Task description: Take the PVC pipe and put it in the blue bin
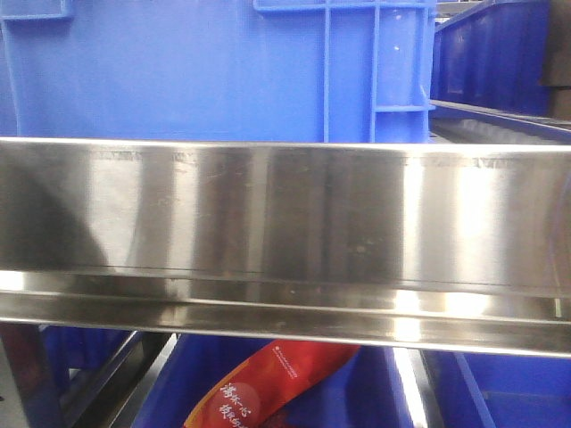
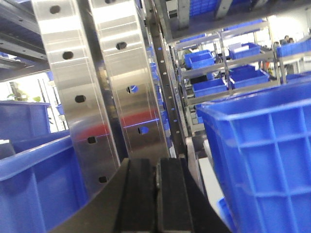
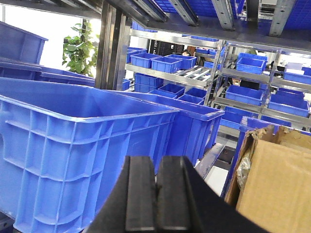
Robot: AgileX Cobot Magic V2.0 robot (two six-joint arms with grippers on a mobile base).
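A steel shelf rail (image 1: pixel 285 241) fills the front view, blue bin (image 3: pixel 73 145) beyond; cardboard box (image 3: pixel 272 179) beside it. Left gripper (image 2: pixel 156 194) and right gripper (image 3: pixel 156 194) are clenched empty. No PVC pipe shows; searching blind risks striking the perforated upright (image 2: pixel 82 87)

Bin (image 1: pixel 214 71) on steel shelf rail (image 1: pixel 285 214), red packet (image 1: pixel 268 388) in crate (image 1: pixel 375 392) below

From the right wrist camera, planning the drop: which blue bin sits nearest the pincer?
The big ribbed blue bin at lower left, just beside the right pincer; the others sit behind it or on distant shelves.
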